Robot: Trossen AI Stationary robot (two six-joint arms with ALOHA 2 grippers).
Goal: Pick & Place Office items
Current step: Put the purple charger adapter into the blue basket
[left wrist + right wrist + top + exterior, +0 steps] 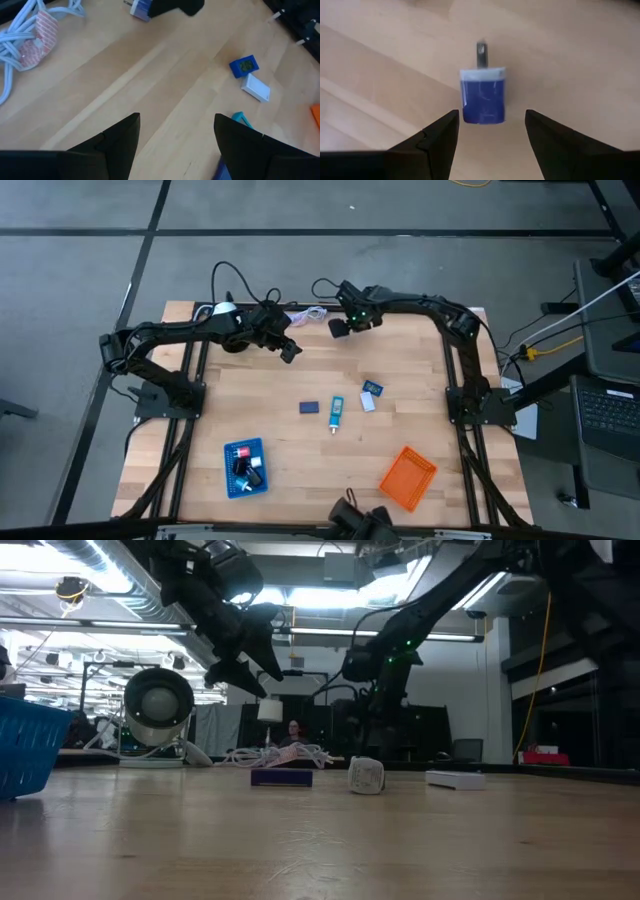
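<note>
I see my left gripper point(291, 352) raised near the middle of the table's back edge, its 2 fingers wide apart and empty, loose office pieces like the small navy block point(309, 407) mid-table, and my right gripper point(490, 131) spread empty above a blue-and-white plug-shaped piece point(483, 95).

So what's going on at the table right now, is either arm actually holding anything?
Neither arm holds anything. The right gripper hangs open over a small blue item near the table's far edge, lined up between its fingers. The left gripper is also open and empty, raised above the wood near the cable bundle. A few items already sit in the blue tray; the orange tray looks empty. A navy piece, a teal piece and a blue-and-white pair wait mid-table.
</note>
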